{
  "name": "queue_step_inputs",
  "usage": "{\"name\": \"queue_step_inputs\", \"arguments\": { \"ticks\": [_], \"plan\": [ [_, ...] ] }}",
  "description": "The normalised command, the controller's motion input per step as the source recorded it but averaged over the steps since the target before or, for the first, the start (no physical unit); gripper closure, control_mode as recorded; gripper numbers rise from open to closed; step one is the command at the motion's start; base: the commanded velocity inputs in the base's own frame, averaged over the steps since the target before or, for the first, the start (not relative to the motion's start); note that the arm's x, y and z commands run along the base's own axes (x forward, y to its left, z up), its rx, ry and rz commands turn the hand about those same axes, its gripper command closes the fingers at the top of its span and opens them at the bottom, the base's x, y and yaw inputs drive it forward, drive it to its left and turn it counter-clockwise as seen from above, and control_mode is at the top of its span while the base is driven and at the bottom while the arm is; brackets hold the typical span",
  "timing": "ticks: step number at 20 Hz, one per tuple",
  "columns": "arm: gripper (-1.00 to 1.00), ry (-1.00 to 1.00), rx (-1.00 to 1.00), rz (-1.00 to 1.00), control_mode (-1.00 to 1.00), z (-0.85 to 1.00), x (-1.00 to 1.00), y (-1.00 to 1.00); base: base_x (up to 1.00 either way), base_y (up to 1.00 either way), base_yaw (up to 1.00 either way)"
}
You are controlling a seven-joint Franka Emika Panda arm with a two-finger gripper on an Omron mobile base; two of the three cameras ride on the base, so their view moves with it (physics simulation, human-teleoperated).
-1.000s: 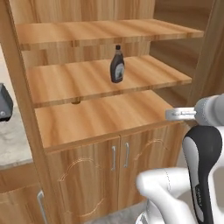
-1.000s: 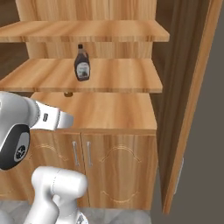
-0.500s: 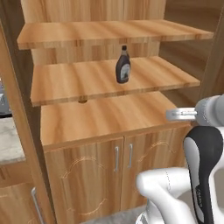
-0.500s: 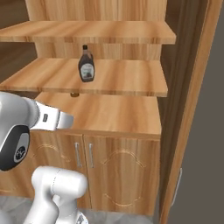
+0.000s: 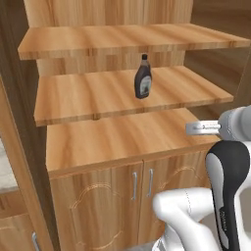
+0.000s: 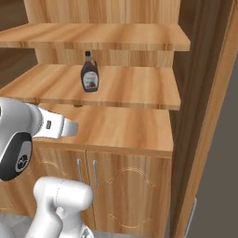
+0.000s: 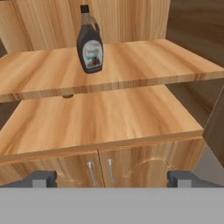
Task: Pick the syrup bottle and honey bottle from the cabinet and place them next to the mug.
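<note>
Dark syrup bottle (image 7: 89,43) upright, well beyond gaping gripper (image 7: 111,178)

The whole picture has slid, so the cameras moved with the base, not the things. The cabinet (image 5: 117,142) now sits more in front of the arm. The grey desk at the left has almost gone from sight.

The left base view looks forward and down from behind the arm's left at the cabinet (image 5: 98,142), and the right base view faces the same open shelves from behind its right. Both share the syrup bottle (image 5: 143,78) upright on the middle shelf and the panelled doors below. The hand view sits lower and nearer, looking forward and down at that bottle, with the lowest shelf below it.
</note>
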Motion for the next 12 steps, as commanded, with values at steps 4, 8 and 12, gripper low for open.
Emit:
{"name": "queue_step_inputs", "arguments": {
  "ticks": [4,8,12],
  "plan": [
    [-1.00,0.00,0.00,0.00,1.00,0.00,0.00,0.00,0.59,0.09,0.00],
    [-1.00,0.00,0.00,0.00,1.00,0.00,0.00,0.00,0.71,0.00,0.00],
    [-1.00,0.00,0.00,0.00,1.00,0.00,0.00,0.00,0.48,0.00,0.00]
  ]
}}
